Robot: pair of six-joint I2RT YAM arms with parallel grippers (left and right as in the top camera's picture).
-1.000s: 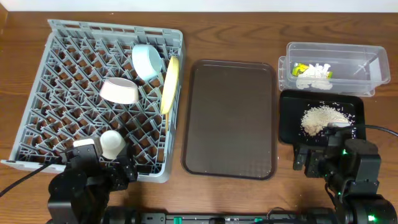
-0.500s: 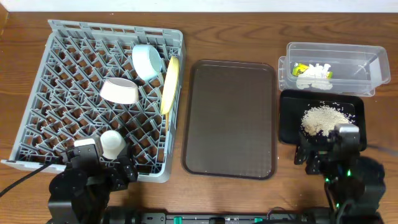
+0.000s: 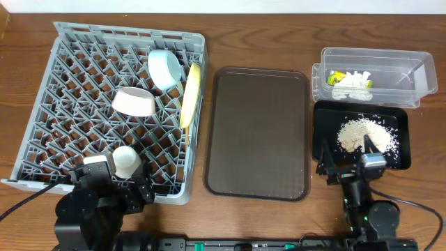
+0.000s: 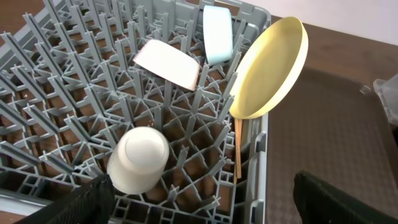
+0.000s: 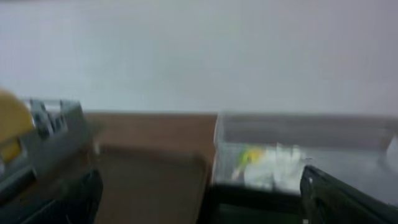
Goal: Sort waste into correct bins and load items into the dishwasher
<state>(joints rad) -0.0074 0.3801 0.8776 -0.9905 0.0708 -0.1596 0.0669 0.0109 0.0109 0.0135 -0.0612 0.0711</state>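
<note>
The grey dish rack [image 3: 77, 84] holds a light blue bowl [image 3: 165, 67], a white bowl [image 3: 134, 102], a pale yellow plate [image 3: 189, 94] standing on edge, and an upturned white cup [image 3: 125, 160]. In the left wrist view the chopsticks [image 4: 237, 149] stand under the plate [image 4: 270, 68]. The clear tub [image 3: 408, 59] holds the yellow-green wrapper [image 3: 336, 77] and the white napkin [image 3: 354, 85]. The black tray [image 3: 401, 118] holds rice crumbs [image 3: 359, 132]. My left gripper [image 3: 111, 185] is open and empty at the rack's front edge. My right gripper [image 3: 346, 155] is open and empty at the black tray's front edge.
The dark brown serving tray [image 3: 258, 132] lies between the rack and the bins. The right wrist view is blurred; it shows the clear tub [image 5: 298, 134] ahead and the rack [image 5: 50, 124] at the left.
My right arm has drawn back toward the table's front edge, and its gripper now points toward the far side. The left arm has not moved.
</note>
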